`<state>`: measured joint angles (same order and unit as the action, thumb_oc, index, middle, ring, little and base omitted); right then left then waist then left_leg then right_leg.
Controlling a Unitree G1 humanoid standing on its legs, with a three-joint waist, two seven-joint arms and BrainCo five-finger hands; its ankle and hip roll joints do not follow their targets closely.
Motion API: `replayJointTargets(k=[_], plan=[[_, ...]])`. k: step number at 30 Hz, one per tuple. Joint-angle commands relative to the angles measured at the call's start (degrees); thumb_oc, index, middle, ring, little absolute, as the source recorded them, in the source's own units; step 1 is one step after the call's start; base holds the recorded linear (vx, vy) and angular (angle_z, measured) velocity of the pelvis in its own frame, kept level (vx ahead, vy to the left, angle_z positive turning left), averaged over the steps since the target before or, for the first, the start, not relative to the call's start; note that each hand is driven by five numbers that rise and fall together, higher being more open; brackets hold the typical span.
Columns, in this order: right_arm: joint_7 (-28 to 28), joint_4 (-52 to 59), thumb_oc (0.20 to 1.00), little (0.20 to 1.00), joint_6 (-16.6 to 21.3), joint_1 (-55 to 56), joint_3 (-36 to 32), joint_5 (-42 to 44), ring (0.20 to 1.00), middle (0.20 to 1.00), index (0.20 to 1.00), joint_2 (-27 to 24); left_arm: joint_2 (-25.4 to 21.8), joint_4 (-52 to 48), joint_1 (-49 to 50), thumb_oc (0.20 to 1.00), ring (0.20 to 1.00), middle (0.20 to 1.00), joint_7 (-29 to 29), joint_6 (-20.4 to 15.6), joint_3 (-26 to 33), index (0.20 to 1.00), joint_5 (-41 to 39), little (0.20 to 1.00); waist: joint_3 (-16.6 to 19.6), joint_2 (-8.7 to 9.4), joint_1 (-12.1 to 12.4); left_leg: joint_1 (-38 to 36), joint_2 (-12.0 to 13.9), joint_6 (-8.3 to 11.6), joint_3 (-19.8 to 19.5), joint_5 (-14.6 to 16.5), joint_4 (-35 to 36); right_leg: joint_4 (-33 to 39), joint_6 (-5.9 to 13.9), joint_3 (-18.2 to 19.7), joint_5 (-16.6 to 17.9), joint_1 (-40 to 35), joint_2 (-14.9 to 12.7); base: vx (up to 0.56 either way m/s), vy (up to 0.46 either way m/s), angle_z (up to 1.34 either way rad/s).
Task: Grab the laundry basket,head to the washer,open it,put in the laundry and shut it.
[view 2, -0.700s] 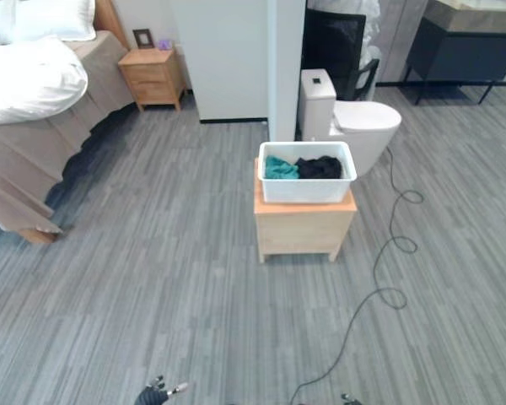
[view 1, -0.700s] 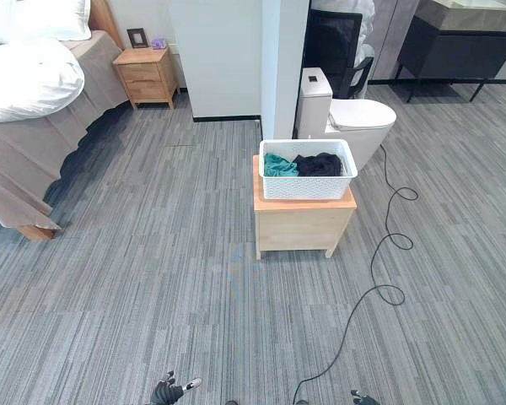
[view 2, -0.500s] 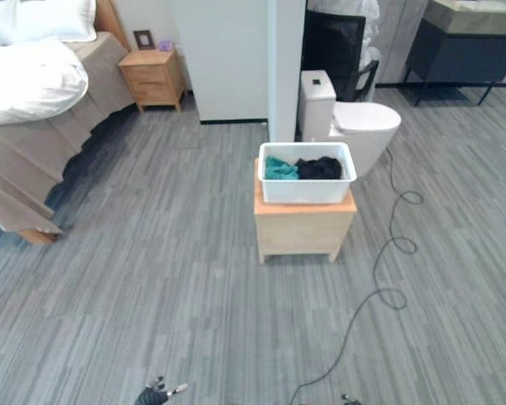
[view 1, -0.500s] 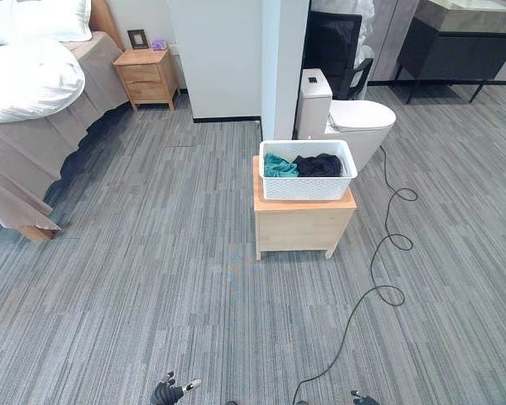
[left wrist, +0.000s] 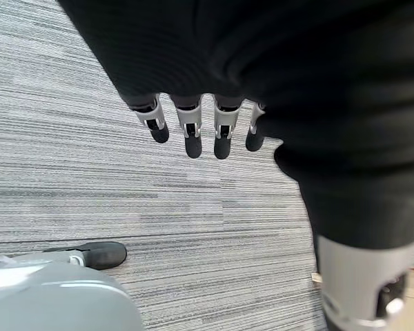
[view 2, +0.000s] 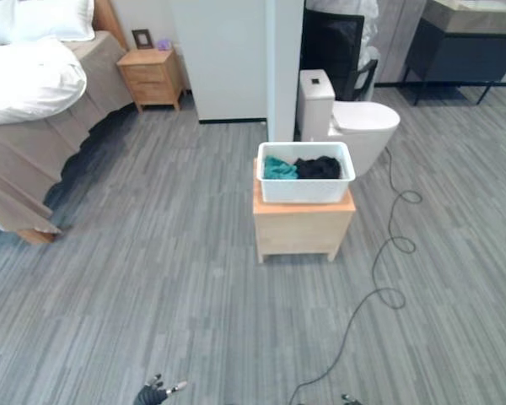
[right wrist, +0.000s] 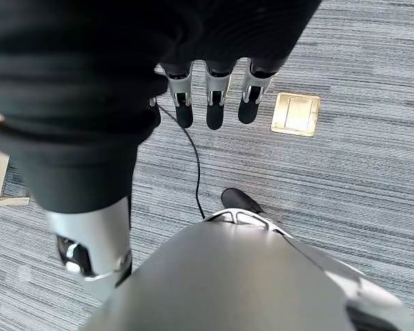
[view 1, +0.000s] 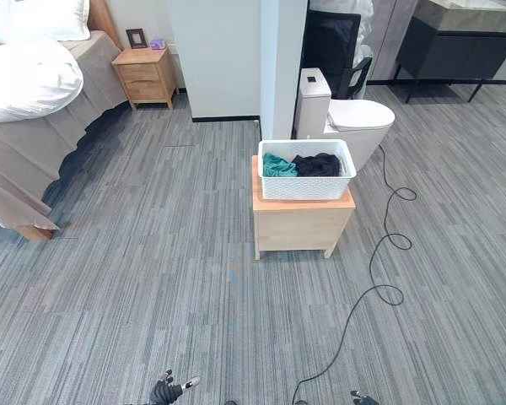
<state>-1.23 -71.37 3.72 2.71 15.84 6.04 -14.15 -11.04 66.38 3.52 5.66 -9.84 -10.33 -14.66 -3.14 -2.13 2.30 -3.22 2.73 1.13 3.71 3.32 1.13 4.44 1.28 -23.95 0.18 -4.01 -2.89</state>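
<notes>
Step in hand, as I judge it: the approach, basket not yet grabbed. Left eye view: white perforated plastic laundry basket (view 1: pixel 308 170), rectangular with rounded corners, sits on a low light-wood cabinet (view 1: pixel 301 223), well ahead of both my hands and slightly toward my right. Teal cloth (view 1: pixel 278 165) and black cloth (view 1: pixel 319 164) are piled inside, soft and crumpled. A white glossy toilet (view 1: pixel 346 120) stands just behind the basket; a bed (view 1: pixel 29 101) with white bedding and a wooden nightstand (view 1: pixel 146 76) are far off to my left. Floor (view 1: pixel 152 253) is grey striped carpet, flat. My left hand (view 1: pixel 170 390) is low at my side, holding nothing. Right eye view: same layout, basket rim (view 2: pixel 304 148) clear all round, nothing blocking the path to it; left hand (view 2: pixel 154 393) at the bottom edge. Left wrist view: left-hand fingers (left wrist: pixel 192 131) hang straight and relaxed over carpet, nothing in them. Right wrist view: right hand (right wrist: pixel 210 96) the same, fingers straight, hanging loose and empty; a brass floor socket plate (right wrist: pixel 296 114) lies on the carpet past the fingertips. Next move calls for walking up to the cabinet, squaring up, raising both hands to the basket's short ends and curling fingers under the rim. The walls are thin and the load is light and off-centre, so the grip should be even on both sides.
</notes>
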Motion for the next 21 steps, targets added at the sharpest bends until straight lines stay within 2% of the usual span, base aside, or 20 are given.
replayJointTargets(k=[1, 10, 14, 16, 17, 18, 19, 20, 21], plan=[[-0.6, -2.8, 1.000, 1.000, 0.5, -1.8, 0.3, 1.9, 1.000, 1.000, 1.000, 1.2, -2.5, 2.1, -3.0, 1.000, 1.000, 1.000, -0.3, -1.9, -0.9, 1.000, 0.7, 1.000, -0.4, 2.90, 0.0, 1.4, 3.0, 3.78, -1.8, -2.2, 3.9, 0.6, 4.79, 3.2, -4.2, -2.5, -4.8, -0.02, -0.094, -0.01], [-1.3, -2.9, 1.000, 1.000, 1.2, -1.7, -1.5, 4.5, 1.000, 1.000, 1.000, -0.3, -2.1, 2.7, -2.8, 1.000, 1.000, 1.000, -1.1, -1.6, -0.7, 1.000, -1.0, 1.000, -1.9, 2.15, -0.2, 0.5, 6.8, 5.71, -1.2, -4.7, 3.9, 0.6, 2.23, 5.5, -6.5, -2.5, -0.7, -0.01, -0.154, -0.04], [-1.0, -2.7, 1.000, 1.000, 1.5, -2.1, -1.8, 5.5, 1.000, 1.000, 1.000, -1.1, -2.0, 2.3, -3.0, 1.000, 1.000, 1.000, -1.5, -1.6, -0.6, 1.000, -1.9, 1.000, -3.5, 2.60, -0.1, 3.5, 8.5, 6.41, -1.5, -4.3, -3.4, 0.6, 0.79, 6.4, -7.3, -2.8, 0.7, -0.02, -0.178, -0.13], [-1.2, -2.2, 1.000, 1.000, 1.7, -2.3, -2.2, 6.2, 1.000, 1.000, 1.000, -1.7, -2.0, 1.3, -3.0, 1.000, 1.000, 1.000, -1.5, -1.5, -0.7, 1.000, -2.4, 1.000, -4.8, 2.94, 0.0, 7.0, 8.1, 6.46, -2.3, -5.0, -10.5, 0.6, 0.13, 6.3, -7.4, -3.4, 0.6, -0.04, -0.139, -0.08], [-1.3, -1.2, 1.000, 1.000, 1.9, -2.6, -2.9, 7.4, 1.000, 1.000, 1.000, -2.3, -1.9, 1.1, -3.1, 1.000, 1.000, 1.000, -1.8, -1.6, -0.7, 1.000, -2.8, 1.000, -5.9, 3.13, -0.2, 10.6, 7.5, 6.09, -2.5, -6.8, -17.0, 0.6, -0.35, 5.8, -7.5, -3.8, 0.4, -0.02, -0.098, -0.03], [-1.3, -1.0, 1.000, 1.000, 2.0, -2.5, -3.0, 7.7, 1.000, 1.000, 1.000, -2.3, -1.9, 1.2, -3.0, 1.000, 1.000, 1.000, -1.8, -1.6, -0.7, 1.000, -2.8, 1.000, -5.9, 3.17, -0.4, 11.6, 7.6, 5.78, -1.8, -7.0, -18.1, 0.6, -0.46, 5.6, -7.6, -3.9, 0.4, 0.07, -0.086, -0.01], [-1.3, -0.7, 1.000, 1.000, 2.0, -2.3, -3.1, 8.1, 1.000, 1.000, 1.000, -2.4, -1.9, 1.3, -2.9, 1.000, 1.000, 1.000, -1.8, -1.6, -0.5, 1.000, -2.8, 1.000, -5.9, 3.02, -0.5, 11.7, 7.8, 5.87, -0.9, -5.7, -17.3, 0.6, -0.29, 5.7, -8.6, -4.7, 0.6, 0.07, -0.016, -0.03], [-1.2, -0.4, 1.000, 1.000, 2.0, -2.2, -3.2, 8.4, 1.000, 1.000, 1.000, -2.5, -1.8, 1.7, -3.0, 1.000, 1.000, 1.000, -1.6, -1.6, -0.4, 1.000, -2.8, 1.000, -6.0, 3.37, -0.3, 12.9, 6.6, 4.85, -0.1, -5.6, -15.5, 0.6, -0.27, 5.2, -8.2, -4.4, 0.1, 0.06, -0.008, 0.00], [-1.2, -0.4, 1.000, 1.000, 2.0, -2.2, -3.2, 8.4, 1.000, 1.000, 1.000, -2.5, -1.8, 1.7, -3.0, 1.000, 1.000, 1.000, -1.6, -1.6, -0.4, 1.000, -2.8, 1.000, -6.0, 3.39, -0.3, 12.9, 6.6, 4.84, -0.1, -5.6, -15.4, 0.6, -0.26, 5.2, -8.2, -4.4, 0.1, 0.02, 0.022, 0.07]])
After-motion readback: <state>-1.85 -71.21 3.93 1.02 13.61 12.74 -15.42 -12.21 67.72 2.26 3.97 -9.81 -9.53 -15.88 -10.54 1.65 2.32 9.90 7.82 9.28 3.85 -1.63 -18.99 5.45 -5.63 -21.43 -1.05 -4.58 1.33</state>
